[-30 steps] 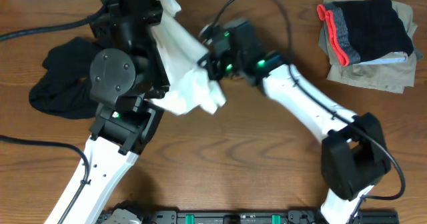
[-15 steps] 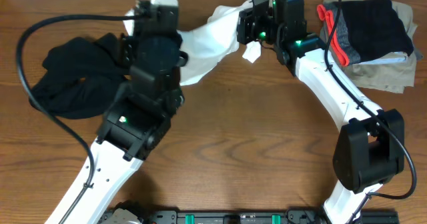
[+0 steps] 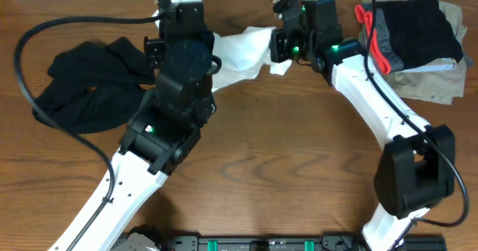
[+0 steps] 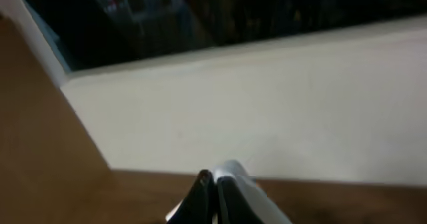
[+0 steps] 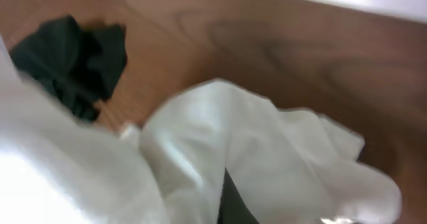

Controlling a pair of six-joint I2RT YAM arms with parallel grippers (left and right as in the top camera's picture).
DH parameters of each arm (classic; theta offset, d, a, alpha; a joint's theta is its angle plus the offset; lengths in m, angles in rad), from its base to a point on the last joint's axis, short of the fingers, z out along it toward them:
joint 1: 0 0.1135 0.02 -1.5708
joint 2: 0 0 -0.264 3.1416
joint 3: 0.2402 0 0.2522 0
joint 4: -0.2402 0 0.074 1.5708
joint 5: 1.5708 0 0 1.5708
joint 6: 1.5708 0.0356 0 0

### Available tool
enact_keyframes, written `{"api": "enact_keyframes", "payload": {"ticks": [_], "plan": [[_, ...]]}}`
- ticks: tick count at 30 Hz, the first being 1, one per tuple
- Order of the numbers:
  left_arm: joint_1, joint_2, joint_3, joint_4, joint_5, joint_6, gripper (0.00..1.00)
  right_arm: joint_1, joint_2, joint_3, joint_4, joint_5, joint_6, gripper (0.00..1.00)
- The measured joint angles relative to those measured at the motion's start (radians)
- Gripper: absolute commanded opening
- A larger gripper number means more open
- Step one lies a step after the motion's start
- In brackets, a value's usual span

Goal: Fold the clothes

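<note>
The left tool [image 4: 215, 187] has its two fingers pressed together. In the left wrist view a pale sliver sits right at the tips, so it looks to be pinching an edge of the white cloth [image 3: 240, 49]. From above, that end of the cloth runs in under the left arm's wrist at the far edge of the bench [image 3: 284, 154].

The right tool [image 3: 278, 48] is buried in the other end of the cloth. Its wrist view is blurred and shows one dark finger [image 5: 233, 201] poking up among the white folds. The cloth bunches tight there, so the tool is closed on it, though the tips themselves are hidden.

Between the two tools the cloth hangs as a loose, wrinkled band across the far middle of the bench, with a small corner drooping just below the right tool.

A black garment [image 3: 78, 90] lies crumpled on the bench to the left of the left arm. A stack of folded clothes [image 3: 414, 49] sits at the far right corner, dark piece on top, with a red trim showing at its left edge.
</note>
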Motion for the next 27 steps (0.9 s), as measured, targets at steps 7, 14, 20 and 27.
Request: {"api": "enact_keyframes", "payload": {"ticks": [7, 14, 20, 27], "plan": [[-0.083, -0.159, 0.0, 0.012, 0.0, 0.013, 0.06, -0.021, -0.246, 0.001, -0.249, 0.04, -0.012, 0.01], [-0.192, -0.325, 0.0, -0.055, -0.008, 0.013, 0.06, -0.043, -0.449, 0.009, -0.415, 0.065, -0.012, 0.01], [-0.234, -0.351, 0.002, -0.122, -0.014, 0.012, 0.06, -0.047, -0.468, 0.009, -0.42, 0.114, -0.012, 0.01], [-0.233, -0.21, 0.005, -0.255, -0.089, -0.024, 0.06, -0.047, -0.331, 0.011, -0.373, 0.146, -0.013, 0.01]]}}
